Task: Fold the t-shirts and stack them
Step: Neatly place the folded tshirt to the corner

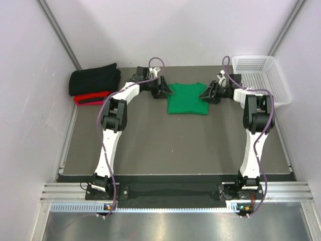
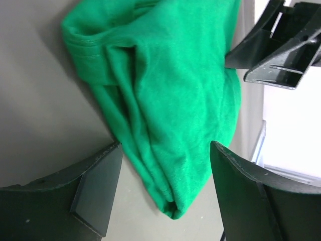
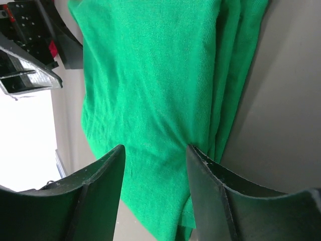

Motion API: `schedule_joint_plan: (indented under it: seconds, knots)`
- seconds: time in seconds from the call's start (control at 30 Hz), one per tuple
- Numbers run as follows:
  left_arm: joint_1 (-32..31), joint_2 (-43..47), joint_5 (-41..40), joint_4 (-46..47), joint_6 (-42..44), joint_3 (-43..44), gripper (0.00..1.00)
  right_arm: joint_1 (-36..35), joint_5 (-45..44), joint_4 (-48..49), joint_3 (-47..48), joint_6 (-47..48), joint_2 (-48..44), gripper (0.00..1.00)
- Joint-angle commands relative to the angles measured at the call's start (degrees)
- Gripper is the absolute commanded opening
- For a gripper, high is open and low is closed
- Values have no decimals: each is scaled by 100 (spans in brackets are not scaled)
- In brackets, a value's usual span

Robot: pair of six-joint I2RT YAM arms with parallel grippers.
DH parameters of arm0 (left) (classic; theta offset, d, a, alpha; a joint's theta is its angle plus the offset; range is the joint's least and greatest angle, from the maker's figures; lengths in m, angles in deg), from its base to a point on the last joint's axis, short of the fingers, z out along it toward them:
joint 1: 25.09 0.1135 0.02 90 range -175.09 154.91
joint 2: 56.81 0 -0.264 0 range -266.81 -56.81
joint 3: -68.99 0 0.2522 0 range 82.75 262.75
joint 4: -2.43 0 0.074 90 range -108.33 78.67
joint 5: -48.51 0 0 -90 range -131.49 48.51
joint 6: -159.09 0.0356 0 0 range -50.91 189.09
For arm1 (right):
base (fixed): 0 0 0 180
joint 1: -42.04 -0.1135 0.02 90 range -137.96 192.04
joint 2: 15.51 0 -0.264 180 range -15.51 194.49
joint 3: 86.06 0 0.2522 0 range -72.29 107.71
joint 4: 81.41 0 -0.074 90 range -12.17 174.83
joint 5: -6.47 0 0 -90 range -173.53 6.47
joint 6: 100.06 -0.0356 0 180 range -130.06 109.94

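Note:
A bright green t-shirt (image 1: 188,99), folded into a rectangle, lies at the back middle of the table. My left gripper (image 1: 165,90) is at its left edge, open, with the shirt's folded corner (image 2: 165,150) lying between the jaws (image 2: 165,145). My right gripper (image 1: 205,94) is at its right edge, open, jaws straddling the cloth (image 3: 150,90) around (image 3: 155,148). A folded black t-shirt (image 1: 95,79) lies on a red t-shirt (image 1: 90,98) at the back left.
A white mesh basket (image 1: 261,75) stands at the back right corner. The right gripper shows in the left wrist view (image 2: 281,45), and the left gripper in the right wrist view (image 3: 30,45). White walls close in both sides.

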Motion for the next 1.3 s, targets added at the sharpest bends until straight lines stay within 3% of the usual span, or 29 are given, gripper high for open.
schedule_joint_plan:
  seconds: [0.0, 0.43, 0.63, 0.8, 1.07, 1.27]
  knots:
    - [-99, -453, -203, -219, 28, -241, 75, -42, -183, -64, 107, 241, 67, 53]
    - [-354, -629, -159, -8, -130, -153, 68, -42, -166, -3, -16, 83, 85, 54]
    - [-468, -752, -80, 194, -315, -74, 51, -217, -183, 50, -77, 65, 102, 54]
    - [-495, -787, -54, 247, -377, -74, 46, -288, -201, 129, -139, 30, 50, 54]
    - [-416, -560, -71, 151, -202, -12, 0, -289, -166, 24, -51, 135, -170, 54]
    - [-188, 126, -501, -832, 835, 76, 0, 78, -139, -73, 19, 328, -644, 54]
